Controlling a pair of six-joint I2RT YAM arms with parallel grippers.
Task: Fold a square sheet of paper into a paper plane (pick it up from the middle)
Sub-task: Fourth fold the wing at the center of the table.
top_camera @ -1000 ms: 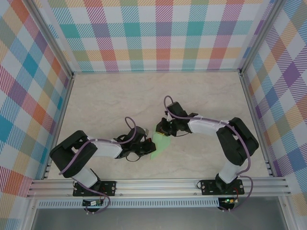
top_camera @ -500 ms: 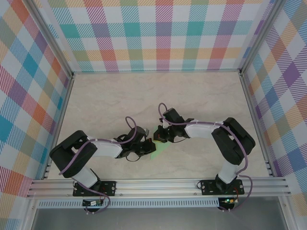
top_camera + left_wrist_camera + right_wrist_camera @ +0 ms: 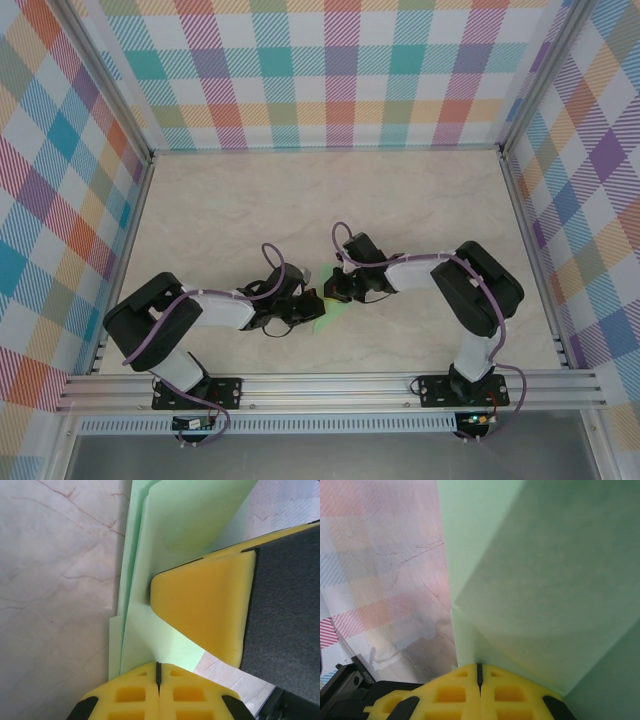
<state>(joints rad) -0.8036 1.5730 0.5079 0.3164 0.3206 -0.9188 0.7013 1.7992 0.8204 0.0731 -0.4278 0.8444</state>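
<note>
The sheet of paper (image 3: pixel 333 310) is pale mint green and lies folded in layers on the table between the two arms. My left gripper (image 3: pixel 312 303) is shut, its yellow tips (image 3: pixel 158 672) resting on the near edge of the paper (image 3: pixel 190 525). My right gripper (image 3: pixel 335 287) meets it from the right and is shut on a raised flap of the paper (image 3: pixel 545 580), which runs into the seam of its jaws (image 3: pixel 479 672). In the left wrist view the right gripper's yellow fingers (image 3: pixel 210 610) rest on the paper just beyond my left tips.
The marble-patterned table (image 3: pixel 300 200) spreads out behind the arms, enclosed by plaid walls (image 3: pixel 330 70) and metal rails (image 3: pixel 330 385). Both forearms lie low across the near part of the table.
My right gripper has moved down and toward the near side of the table and shut on the paper, covering more of the green sheet. The left arm has held still.
</note>
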